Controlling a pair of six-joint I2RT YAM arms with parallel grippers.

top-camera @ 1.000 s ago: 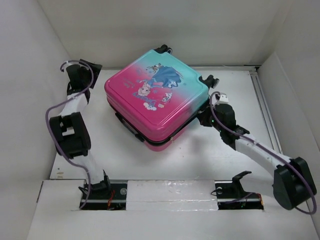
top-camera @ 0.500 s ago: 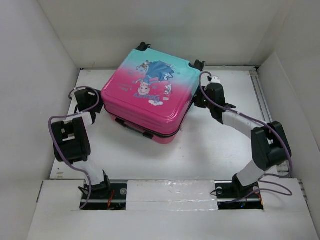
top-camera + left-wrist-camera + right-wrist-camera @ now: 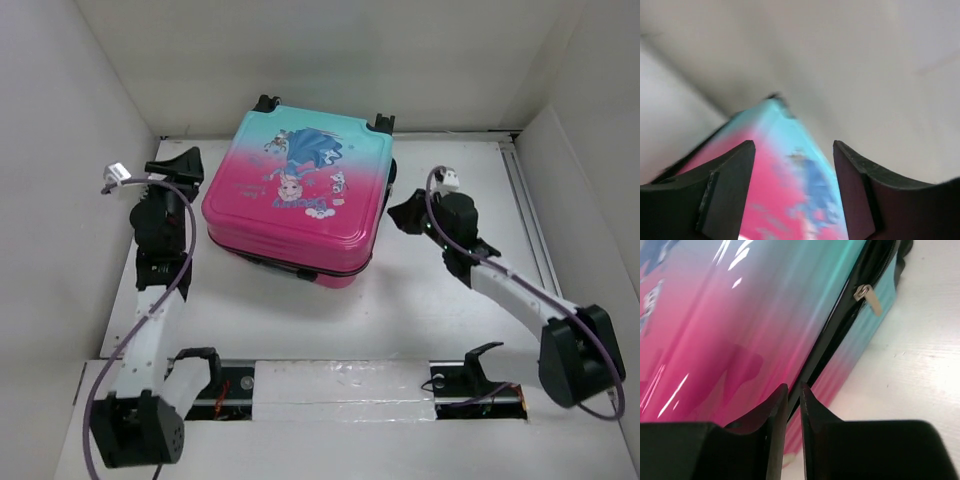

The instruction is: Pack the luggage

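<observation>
While the luggage (image 3: 300, 200) lies flat and shut on the table (image 3: 440, 300), picture side up, both grippers are close beside it. Its blue-green end w/ the wheels (image 3: 380, 122) is the far end; the pink end is the near one.

L gripper (image 3: 185, 165) is raised beside the luggage's L side. Its fingers (image 3: 725, 190) are spread wide w/ nothing btw them, and its cam looks across the luggage top.

R gripper (image 3: 398, 212) is just beside the luggage's R side, aimed at the black zip line (image 3: 842, 315). Its fingers (image 3: 772, 410) are almost pressed together w/ only a thin slit, pinching nothing. Can't tell if the tips touch the shell. A zip pull (image 3: 867, 296) hangs farther along that side.
</observation>
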